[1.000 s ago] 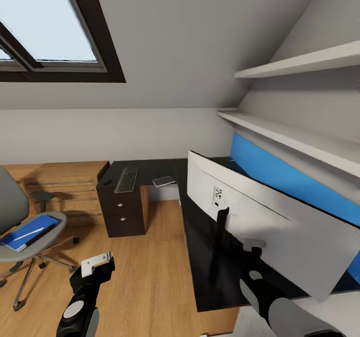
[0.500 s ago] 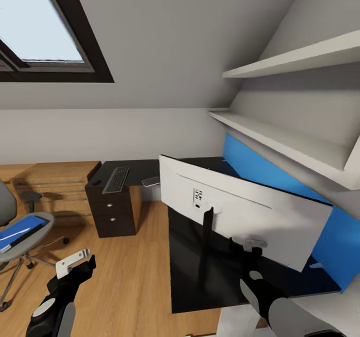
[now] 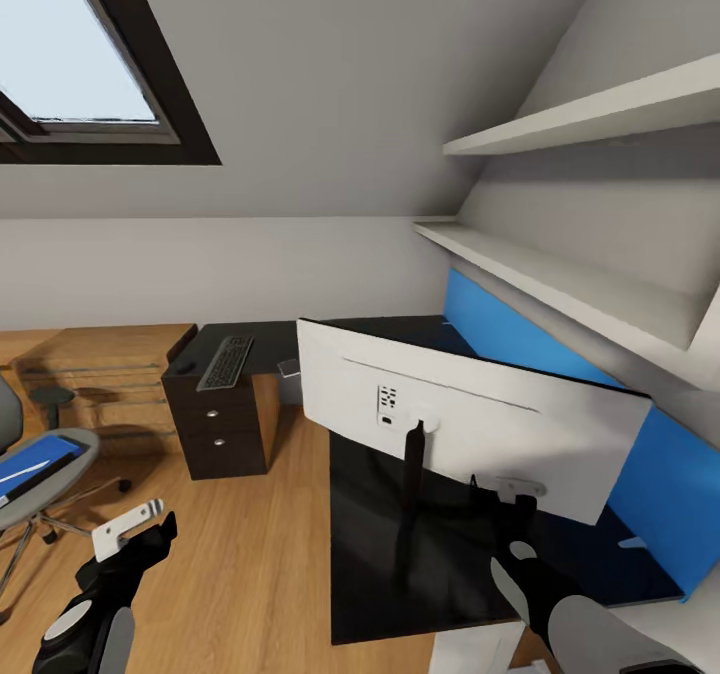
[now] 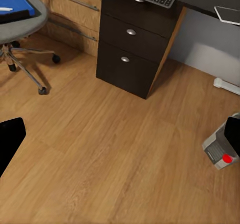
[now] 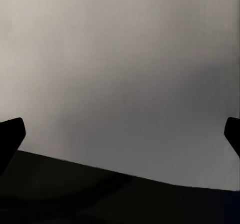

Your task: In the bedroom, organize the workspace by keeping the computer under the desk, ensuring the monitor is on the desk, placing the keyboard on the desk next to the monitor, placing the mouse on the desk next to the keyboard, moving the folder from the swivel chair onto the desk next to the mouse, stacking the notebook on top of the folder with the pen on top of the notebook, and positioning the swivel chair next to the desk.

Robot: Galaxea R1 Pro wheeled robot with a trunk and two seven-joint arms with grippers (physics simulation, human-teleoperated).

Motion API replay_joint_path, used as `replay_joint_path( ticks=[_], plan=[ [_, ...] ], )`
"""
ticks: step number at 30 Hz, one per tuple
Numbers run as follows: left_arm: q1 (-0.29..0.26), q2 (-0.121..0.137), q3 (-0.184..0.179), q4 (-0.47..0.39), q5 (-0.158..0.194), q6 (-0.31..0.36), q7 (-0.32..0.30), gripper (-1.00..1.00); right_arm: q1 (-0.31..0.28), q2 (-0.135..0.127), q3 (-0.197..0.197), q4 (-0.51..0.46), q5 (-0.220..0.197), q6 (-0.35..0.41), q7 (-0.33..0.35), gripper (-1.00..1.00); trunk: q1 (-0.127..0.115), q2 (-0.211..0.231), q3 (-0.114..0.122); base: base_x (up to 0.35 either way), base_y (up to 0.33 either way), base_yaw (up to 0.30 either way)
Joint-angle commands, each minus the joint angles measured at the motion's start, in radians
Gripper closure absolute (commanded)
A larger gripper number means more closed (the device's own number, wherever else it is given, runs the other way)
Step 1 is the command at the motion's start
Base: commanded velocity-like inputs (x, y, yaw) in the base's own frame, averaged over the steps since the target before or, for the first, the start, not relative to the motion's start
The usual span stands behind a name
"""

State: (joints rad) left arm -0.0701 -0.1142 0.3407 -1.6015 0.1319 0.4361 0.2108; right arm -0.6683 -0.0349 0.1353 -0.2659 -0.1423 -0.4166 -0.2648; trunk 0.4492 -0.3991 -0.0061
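Observation:
The monitor (image 3: pixel 480 424) stands on the glossy black desk (image 3: pixel 390 594) with its white back towards me. My right gripper (image 3: pixel 506 502) is open at the monitor's lower edge; in the right wrist view (image 5: pixel 120 134) its fingers spread wide before the white back. My left gripper (image 3: pixel 140 544) hangs open over the floor (image 4: pixel 121 136). The keyboard (image 3: pixel 225 361) lies on the desk's far wing, with the notebook (image 4: pixel 227 14) beside it. The blue folder (image 3: pixel 30 459), with the pen (image 3: pixel 25 471) on it, rests on the swivel chair (image 3: pixel 45 484). The computer (image 4: pixel 217 151) stands on the floor.
A black drawer unit (image 3: pixel 215 424) with silver knobs carries the desk's far wing. Beyond the chair a light wooden dresser (image 3: pixel 100 374) lines the wall. A blue wall panel (image 3: pixel 560 374) and white shelves (image 3: pixel 560 284) run behind the desk. Wooden floor (image 3: pixel 260 554) lies between chair and desk.
The head view has swung, sliding the chair towards the left edge. The monitor's left end now reaches past the desk's edge. My left arm sits lower and further left in the picture.

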Motion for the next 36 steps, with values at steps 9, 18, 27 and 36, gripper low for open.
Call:
replay_joint_path(
  ticks=[9,18,27,36],
  plan=[
    [0.000,-0.001,0.018,-0.004,0.011,0.005,0.005,-1.00,0.000,-0.006,0.009,0.001,-0.011,-0.006,-0.003,-1.00,0.001,-0.001,-0.001,0.116,-0.089,0.000],
    [0.000,-0.001,0.023,-0.005,0.011,0.004,0.006,-1.00,0.000,0.000,0.012,-0.021,-0.013,-0.017,-0.006,-1.00,0.001,-0.001,-0.001,0.004,-0.004,0.000],
    [0.000,-0.001,0.024,-0.005,0.011,0.004,0.006,-1.00,0.000,0.001,0.012,-0.027,-0.013,-0.033,-0.011,-1.00,0.001,-0.001,-0.001,-0.003,-0.003,0.000],
    [0.000,-0.001,0.026,-0.005,0.011,0.004,0.007,-1.00,0.000,0.001,0.012,-0.027,-0.010,-0.062,-0.011,-1.00,0.001,-0.001,-0.001,-0.209,-0.216,0.172]
  ],
)
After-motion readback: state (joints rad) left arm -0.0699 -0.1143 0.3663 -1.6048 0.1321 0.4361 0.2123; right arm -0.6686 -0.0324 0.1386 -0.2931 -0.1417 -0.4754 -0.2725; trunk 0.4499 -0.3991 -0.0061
